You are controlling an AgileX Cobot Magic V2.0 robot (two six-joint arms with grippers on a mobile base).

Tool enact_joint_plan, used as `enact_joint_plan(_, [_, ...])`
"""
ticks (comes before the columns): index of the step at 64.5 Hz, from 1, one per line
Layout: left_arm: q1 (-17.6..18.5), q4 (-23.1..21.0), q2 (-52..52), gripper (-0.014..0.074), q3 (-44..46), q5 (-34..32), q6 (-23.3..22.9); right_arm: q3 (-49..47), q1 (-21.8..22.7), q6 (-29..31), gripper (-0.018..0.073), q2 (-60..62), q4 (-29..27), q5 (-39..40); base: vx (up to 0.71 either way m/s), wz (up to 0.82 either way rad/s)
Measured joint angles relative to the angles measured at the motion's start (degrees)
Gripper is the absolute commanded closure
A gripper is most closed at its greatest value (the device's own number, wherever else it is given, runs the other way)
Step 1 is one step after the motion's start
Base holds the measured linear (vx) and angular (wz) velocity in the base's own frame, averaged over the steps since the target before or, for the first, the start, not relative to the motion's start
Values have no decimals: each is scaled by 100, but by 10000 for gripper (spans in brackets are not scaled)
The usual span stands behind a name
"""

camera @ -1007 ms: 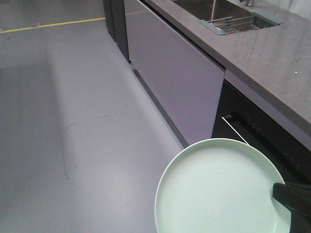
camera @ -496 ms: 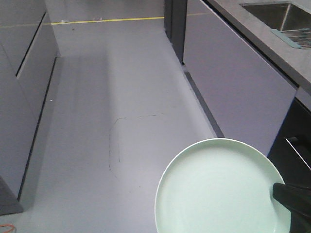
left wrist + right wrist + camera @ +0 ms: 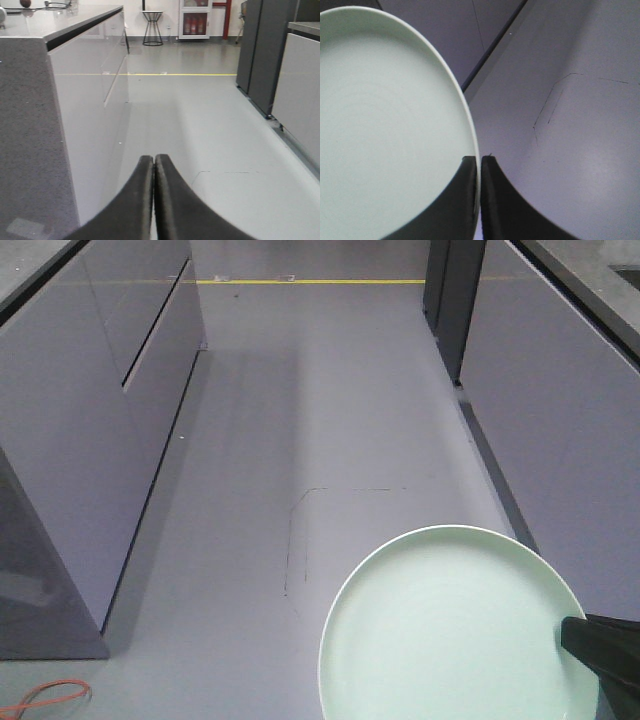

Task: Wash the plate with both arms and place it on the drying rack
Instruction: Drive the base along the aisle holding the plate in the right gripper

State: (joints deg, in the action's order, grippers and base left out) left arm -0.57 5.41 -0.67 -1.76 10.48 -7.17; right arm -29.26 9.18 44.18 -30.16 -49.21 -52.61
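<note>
The pale mint-green plate (image 3: 450,630) hangs flat above the floor at the lower right of the front view. My right gripper (image 3: 580,640) is shut on the plate's right rim, with one black finger over the rim. In the right wrist view the plate (image 3: 385,125) fills the left side and the right gripper (image 3: 479,162) pinches its edge between both fingers. My left gripper (image 3: 153,159) is shut with nothing in it and points down the aisle. The drying rack is out of view.
Grey cabinets (image 3: 90,420) line the aisle on the left and more cabinet fronts (image 3: 560,410) on the right. A yellow floor line (image 3: 310,281) crosses far ahead. An orange cable (image 3: 40,700) lies at the lower left. A wire stool (image 3: 152,27) stands far off.
The whole view has swung left: the counter with sink and rack slid out on the right, and the left cabinets came in. The plate stays held the same way in the right gripper.
</note>
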Motion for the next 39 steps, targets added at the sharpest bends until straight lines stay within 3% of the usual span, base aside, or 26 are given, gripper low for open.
enact_joint_plan(39, [0,0,0,603,0,0,0,0,0,0,561,0,0,0,13,16])
